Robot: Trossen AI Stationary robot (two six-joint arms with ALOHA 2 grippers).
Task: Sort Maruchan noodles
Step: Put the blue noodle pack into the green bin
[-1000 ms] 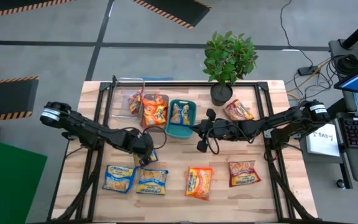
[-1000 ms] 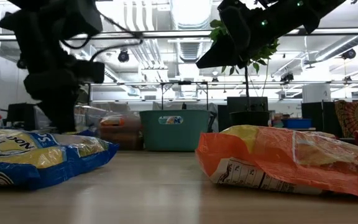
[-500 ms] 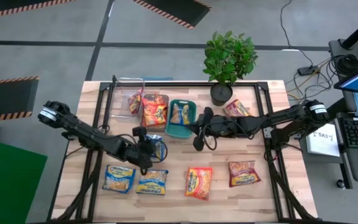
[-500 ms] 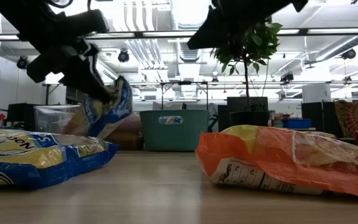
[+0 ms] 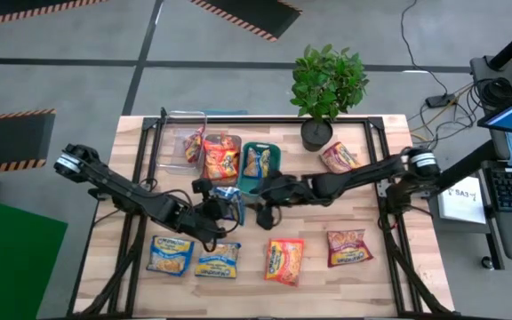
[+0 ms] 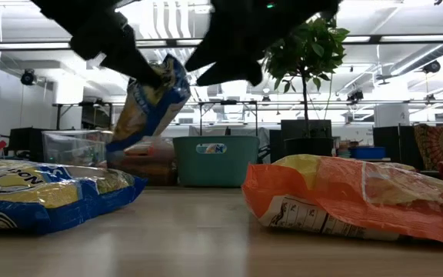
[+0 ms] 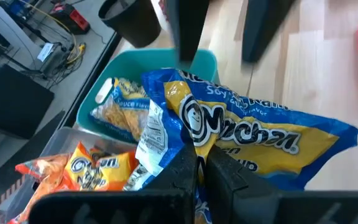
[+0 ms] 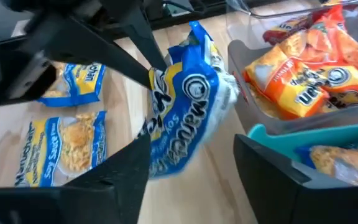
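Left claw (image 5: 218,210) clamped on one blue-and-yellow packet (image 5: 228,204), lifted off the surface (image 5: 363,276), just in front of the teal bin (image 5: 258,169). In the low view the held packet (image 6: 151,104) hangs tilted in the air. In the left wrist view the fingers (image 7: 182,180) are pinched together on the wrapper edge (image 7: 241,140). Right claw (image 5: 262,203) is just beside the held packet, on the side away from the left arm, fingers apart, also in front of the teal bin; the right wrist view shows its two fingers (image 8: 123,171) spread with the blue packet (image 8: 185,106) between and beyond them, not gripped.

Other packets, placed from the teal bin: one yellowish packet (image 5: 258,163) inside it. Grey bin (image 5: 221,156) touching its side holds orange packets (image 5: 221,160). Clear bin (image 5: 185,138) beyond the grey one holds one packet (image 5: 194,144). Two blue-and-yellow packets (image 5: 171,254) (image 5: 217,260) lie flat on the surface well in front, toward the left arm. Orange packet (image 5: 284,260) in front. Red packet (image 5: 348,247) in front, toward the right arm. Another red packet (image 5: 340,157) beside the potted plant (image 5: 326,89).
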